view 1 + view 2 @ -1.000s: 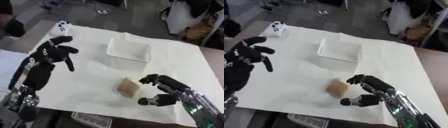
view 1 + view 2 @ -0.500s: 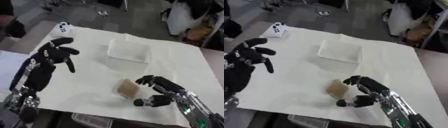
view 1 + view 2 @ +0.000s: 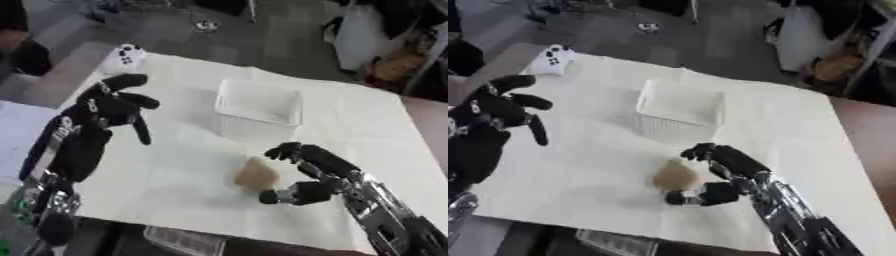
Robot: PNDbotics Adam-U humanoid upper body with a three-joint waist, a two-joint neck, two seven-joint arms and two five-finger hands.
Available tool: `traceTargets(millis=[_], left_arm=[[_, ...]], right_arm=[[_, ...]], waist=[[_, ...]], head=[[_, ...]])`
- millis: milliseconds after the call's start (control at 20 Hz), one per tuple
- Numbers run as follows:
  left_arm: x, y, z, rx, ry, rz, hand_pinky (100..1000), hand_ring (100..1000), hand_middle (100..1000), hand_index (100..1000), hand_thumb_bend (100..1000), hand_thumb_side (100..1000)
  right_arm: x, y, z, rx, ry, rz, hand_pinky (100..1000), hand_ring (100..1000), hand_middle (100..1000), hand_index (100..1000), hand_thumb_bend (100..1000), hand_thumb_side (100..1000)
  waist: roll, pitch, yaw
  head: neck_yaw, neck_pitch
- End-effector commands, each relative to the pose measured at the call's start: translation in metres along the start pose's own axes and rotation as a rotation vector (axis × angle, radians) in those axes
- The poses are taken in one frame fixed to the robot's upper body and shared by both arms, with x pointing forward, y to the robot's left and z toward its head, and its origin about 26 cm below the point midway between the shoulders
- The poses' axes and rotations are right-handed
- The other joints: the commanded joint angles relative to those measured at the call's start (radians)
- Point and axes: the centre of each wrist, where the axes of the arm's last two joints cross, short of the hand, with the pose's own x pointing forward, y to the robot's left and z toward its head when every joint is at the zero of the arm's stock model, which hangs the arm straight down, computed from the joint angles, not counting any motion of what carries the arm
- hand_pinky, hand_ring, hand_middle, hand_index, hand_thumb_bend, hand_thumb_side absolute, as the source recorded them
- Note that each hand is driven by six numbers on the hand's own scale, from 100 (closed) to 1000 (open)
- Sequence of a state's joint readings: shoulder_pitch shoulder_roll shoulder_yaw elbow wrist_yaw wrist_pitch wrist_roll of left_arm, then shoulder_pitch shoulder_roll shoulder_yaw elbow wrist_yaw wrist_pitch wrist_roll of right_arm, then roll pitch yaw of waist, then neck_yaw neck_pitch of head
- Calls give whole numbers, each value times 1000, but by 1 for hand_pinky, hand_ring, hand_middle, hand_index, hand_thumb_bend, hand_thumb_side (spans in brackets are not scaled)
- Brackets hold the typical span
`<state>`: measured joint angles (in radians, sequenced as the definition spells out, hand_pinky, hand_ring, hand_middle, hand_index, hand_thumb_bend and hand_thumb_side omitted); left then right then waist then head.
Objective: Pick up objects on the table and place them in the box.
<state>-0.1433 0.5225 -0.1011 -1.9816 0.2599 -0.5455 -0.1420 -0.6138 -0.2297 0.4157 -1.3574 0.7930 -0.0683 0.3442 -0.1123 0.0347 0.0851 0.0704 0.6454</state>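
Observation:
A small tan lump [image 3: 255,175] lies on the white cloth, near the table's front edge. My right hand [image 3: 318,173] is just right of it, fingers and thumb spread wide on either side, open and not closed on it. The white box [image 3: 259,107] stands behind the lump at mid table, and I see nothing inside it. My left hand [image 3: 109,108] hangs raised over the cloth's left side, fingers relaxed and holding nothing.
A white game controller [image 3: 124,55] lies at the cloth's far left corner. A clear plastic tray [image 3: 185,242] pokes out below the front edge. Bags and clutter [image 3: 394,55] stand on the floor at the far right.
My right hand has slid left toward the tan lump, fingers now framing it. The left hand has barely moved. The view has shifted slightly.

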Motion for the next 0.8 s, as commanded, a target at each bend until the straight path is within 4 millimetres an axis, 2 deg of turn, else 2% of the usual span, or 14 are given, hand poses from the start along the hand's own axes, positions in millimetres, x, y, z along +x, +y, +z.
traceTargets(millis=[50, 400, 800], left_arm=[[5, 3, -7, -21, -29, -7, 393, 768, 864, 745, 966, 708], [5, 3, -10, -19, -37, -5, 395, 766, 863, 745, 969, 704], [6, 4, -10, -19, -39, -4, 395, 767, 863, 745, 971, 704]], right_arm=[[2, -11, -7, -38, 0, 26, 722, 790, 779, 897, 904, 1000], [-3, 3, -21, -30, 31, 27, 728, 791, 784, 898, 918, 1000], [-10, 11, -23, -32, 32, 39, 732, 795, 796, 906, 961, 1000]], waist=[[8, -7, 1], [7, -7, 4], [8, -8, 6]], head=[[3, -13], [2, -17], [13, -20]])
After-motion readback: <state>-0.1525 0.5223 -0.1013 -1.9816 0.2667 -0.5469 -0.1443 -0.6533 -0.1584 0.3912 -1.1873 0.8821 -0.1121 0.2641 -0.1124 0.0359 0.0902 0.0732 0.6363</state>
